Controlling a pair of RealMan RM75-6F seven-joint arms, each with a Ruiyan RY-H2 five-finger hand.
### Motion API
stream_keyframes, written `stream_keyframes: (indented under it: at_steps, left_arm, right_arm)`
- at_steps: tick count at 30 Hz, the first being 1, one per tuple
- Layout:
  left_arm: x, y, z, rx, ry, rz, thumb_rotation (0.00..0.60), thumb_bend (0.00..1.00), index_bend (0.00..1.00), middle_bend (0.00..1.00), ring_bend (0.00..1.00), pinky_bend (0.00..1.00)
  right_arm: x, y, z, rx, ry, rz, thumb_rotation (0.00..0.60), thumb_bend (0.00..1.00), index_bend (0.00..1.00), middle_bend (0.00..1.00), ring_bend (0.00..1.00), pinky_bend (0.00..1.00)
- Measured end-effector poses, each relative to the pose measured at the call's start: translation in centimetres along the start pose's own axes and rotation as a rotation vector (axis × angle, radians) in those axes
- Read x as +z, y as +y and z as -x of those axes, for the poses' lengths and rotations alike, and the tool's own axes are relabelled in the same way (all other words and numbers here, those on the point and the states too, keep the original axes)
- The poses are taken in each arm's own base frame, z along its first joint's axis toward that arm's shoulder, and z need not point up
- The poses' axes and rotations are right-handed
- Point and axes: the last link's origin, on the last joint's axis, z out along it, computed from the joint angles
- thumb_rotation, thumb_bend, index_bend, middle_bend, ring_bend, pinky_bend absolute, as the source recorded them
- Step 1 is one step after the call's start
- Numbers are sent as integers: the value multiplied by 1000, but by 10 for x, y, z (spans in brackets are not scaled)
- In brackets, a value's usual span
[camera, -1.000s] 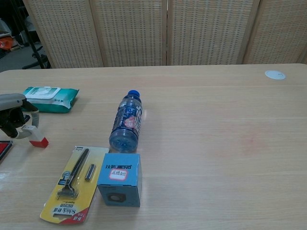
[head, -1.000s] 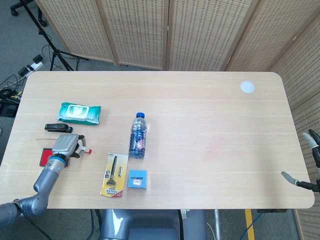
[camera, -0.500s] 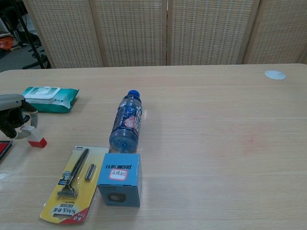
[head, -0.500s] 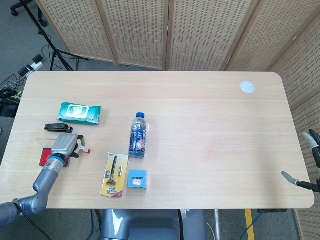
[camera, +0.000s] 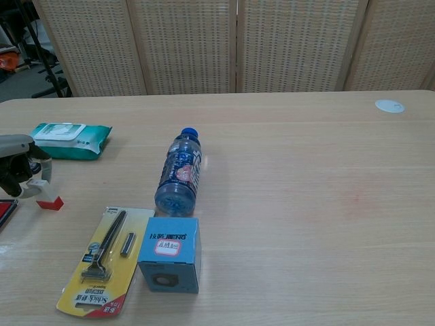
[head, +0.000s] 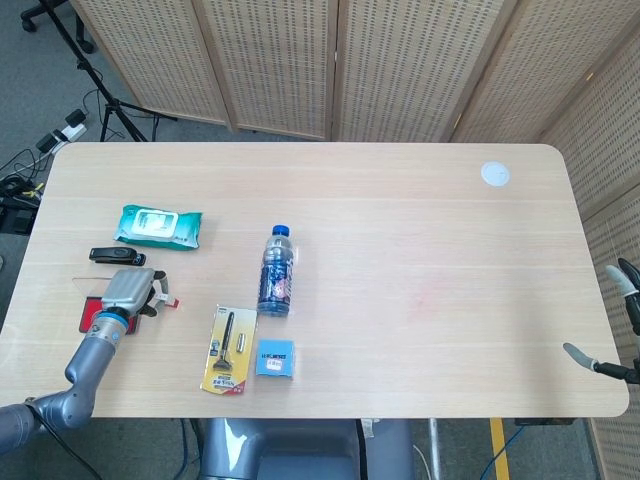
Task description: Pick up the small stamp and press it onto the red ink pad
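Observation:
My left hand (head: 129, 290) (camera: 16, 170) is at the table's left edge and pinches the small stamp (camera: 46, 195) (head: 163, 300), a white body with a red base. The stamp's base sits low, close to the tabletop, just right of the red ink pad (head: 90, 318) (camera: 5, 211). The hand partly covers the pad in the head view, and the chest view cuts the pad off at its left border. My right hand (head: 622, 283) hangs off the table's right edge, fingers apart and holding nothing.
Behind the left hand lie a teal wipes pack (head: 158, 226) (camera: 71, 139) and a black clip-like item (head: 117, 256). A water bottle (head: 276, 272) lies on its side mid-table, with a razor pack (head: 230, 350) and a blue box (head: 274, 358) in front. A white disc (head: 494, 173) sits far right.
My left hand has shifted slightly left with the stamp, bringing it a little closer to the ink pad. The right hand has not moved.

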Motion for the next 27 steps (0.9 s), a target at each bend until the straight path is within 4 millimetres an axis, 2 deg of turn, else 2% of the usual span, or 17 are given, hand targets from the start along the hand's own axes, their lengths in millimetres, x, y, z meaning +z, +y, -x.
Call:
stream_keyframes:
  at_steps: [7,27]
  left_arm:
    - [0,0,-1,1,3,-2,600,357,485,1000,952,1000]
    - [-6,-1,-5,9,2,7,600,291,406,1000,950,1000]
  right_arm:
    - [0,0,0,1,2,-1,600,0,0,0,0,0]
    - [0,0,-1,4,5,-1,600,0,0,0,0,0]
